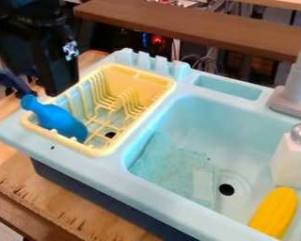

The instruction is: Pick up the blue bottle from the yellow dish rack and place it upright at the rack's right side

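Since the blue bottle [60, 123] leans in the yellow rack [104, 151], neck [31, 103] over its rim [35, 127], the nearby pincer [41, 88] should grip squarely and gently. Whether it is spread now, I can't tell.

Blue bottle-shaped toy [60, 121], left side of the frame
We see it smooth and round-bodied, leaning in the yellow dish rack [107, 151], its narrow neck pointing to the upper left over the rim.

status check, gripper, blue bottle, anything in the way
Gripper near the rim of the yellow rack, by the blue bottle's neck. Bottle tilted in rack, neck over the rim. Rack's prongs stand close by, possible snag.
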`<action>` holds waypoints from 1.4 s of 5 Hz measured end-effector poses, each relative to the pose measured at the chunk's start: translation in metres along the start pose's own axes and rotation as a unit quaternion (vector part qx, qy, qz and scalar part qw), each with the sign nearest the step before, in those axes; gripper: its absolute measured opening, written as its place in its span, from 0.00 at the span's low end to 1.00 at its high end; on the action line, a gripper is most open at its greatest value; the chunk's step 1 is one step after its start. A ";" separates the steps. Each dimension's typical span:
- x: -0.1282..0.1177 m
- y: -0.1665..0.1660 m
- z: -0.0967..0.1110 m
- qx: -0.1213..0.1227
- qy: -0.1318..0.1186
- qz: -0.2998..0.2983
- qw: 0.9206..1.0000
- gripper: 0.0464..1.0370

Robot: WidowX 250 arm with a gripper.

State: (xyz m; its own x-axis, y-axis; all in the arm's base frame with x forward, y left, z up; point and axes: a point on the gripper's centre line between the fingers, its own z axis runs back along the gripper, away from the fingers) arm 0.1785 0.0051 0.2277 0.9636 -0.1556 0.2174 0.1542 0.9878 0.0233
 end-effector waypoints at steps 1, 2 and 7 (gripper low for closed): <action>0.002 0.023 0.001 0.020 -0.018 -0.004 1.000 0.96; 0.010 0.044 -0.012 0.017 -0.029 -0.010 0.999 0.96; 0.004 0.053 -0.063 -0.048 0.066 0.002 0.997 0.96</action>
State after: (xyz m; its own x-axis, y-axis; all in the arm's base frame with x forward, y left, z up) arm 0.2045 0.0564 0.1685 0.9837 -0.1575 0.0870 0.1639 0.9838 -0.0721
